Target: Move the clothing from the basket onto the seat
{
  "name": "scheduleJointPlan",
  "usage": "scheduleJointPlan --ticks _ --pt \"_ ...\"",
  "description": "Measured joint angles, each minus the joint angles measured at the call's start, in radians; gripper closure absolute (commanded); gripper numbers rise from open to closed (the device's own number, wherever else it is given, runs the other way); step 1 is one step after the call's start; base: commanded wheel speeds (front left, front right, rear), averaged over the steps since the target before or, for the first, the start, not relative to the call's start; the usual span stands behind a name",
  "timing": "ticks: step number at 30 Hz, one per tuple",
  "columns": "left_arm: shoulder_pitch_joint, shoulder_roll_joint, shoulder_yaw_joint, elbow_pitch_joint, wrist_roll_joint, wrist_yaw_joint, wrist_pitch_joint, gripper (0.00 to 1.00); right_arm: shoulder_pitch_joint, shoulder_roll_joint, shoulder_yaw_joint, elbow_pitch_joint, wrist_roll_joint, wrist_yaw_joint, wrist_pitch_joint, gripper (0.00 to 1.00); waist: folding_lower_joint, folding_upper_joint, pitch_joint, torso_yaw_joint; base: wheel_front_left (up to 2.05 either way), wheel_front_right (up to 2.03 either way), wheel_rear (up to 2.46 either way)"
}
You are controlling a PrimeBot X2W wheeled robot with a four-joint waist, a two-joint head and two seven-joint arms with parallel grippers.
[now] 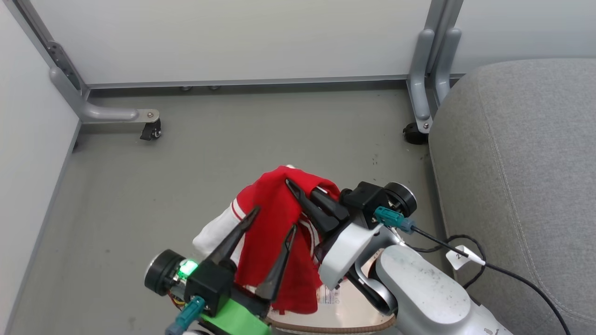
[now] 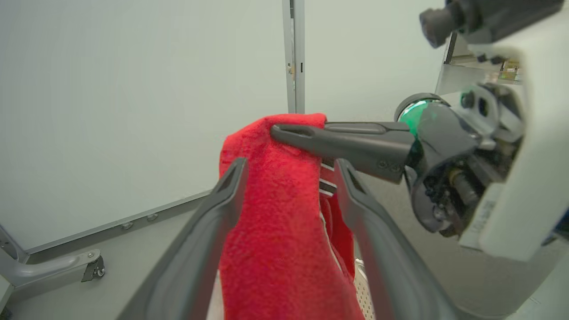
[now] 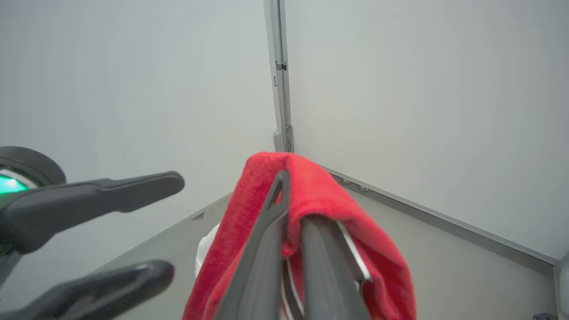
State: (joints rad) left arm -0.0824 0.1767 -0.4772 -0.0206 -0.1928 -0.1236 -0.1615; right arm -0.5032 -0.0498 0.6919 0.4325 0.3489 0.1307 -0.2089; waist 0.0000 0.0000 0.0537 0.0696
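The red clothing, with a white part at its left, hangs above the basket. My right gripper is shut on the garment's top fold and holds it up. My left gripper stands open, one finger on each side of the hanging cloth without pinching it. In the left wrist view the red clothing drops between my spread left fingers, and the right gripper comes in from the right. In the right wrist view the clothing drapes over the shut right gripper. The grey seat lies to the right.
White partition panels close off the back and left, with grey feet on castors. Bare grey floor stretches ahead. A black cable with a white tag runs from my right wrist along the seat's edge.
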Motion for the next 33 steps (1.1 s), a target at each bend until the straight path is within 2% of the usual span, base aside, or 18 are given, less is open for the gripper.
scheduleJointPlan --ticks 7,17,23,33 --pt "0.034 0.028 -0.048 0.04 -0.01 -0.001 0.02 0.0 0.013 0.0 -0.016 0.025 -0.003 0.0 -0.004 1.0 0.0 0.0 0.006 -0.009 0.0 0.0 0.0" --pt "0.032 0.04 -0.062 0.056 -0.022 -0.002 0.02 0.0 0.039 0.001 -0.045 0.043 -0.01 0.0 -0.013 1.0 0.0 0.0 0.021 -0.044 0.0 0.0 0.0" --pt "0.019 0.053 -0.065 0.058 -0.024 0.001 0.023 0.0 0.041 0.001 -0.061 0.044 -0.008 0.0 -0.019 1.0 0.0 0.0 0.038 -0.105 0.0 0.0 0.0" --pt "-0.023 0.07 -0.073 0.052 -0.024 0.005 0.038 0.0 0.035 -0.001 -0.137 0.045 -0.018 0.0 -0.036 1.0 0.0 0.0 0.075 -0.261 0.0 0.0 0.0"
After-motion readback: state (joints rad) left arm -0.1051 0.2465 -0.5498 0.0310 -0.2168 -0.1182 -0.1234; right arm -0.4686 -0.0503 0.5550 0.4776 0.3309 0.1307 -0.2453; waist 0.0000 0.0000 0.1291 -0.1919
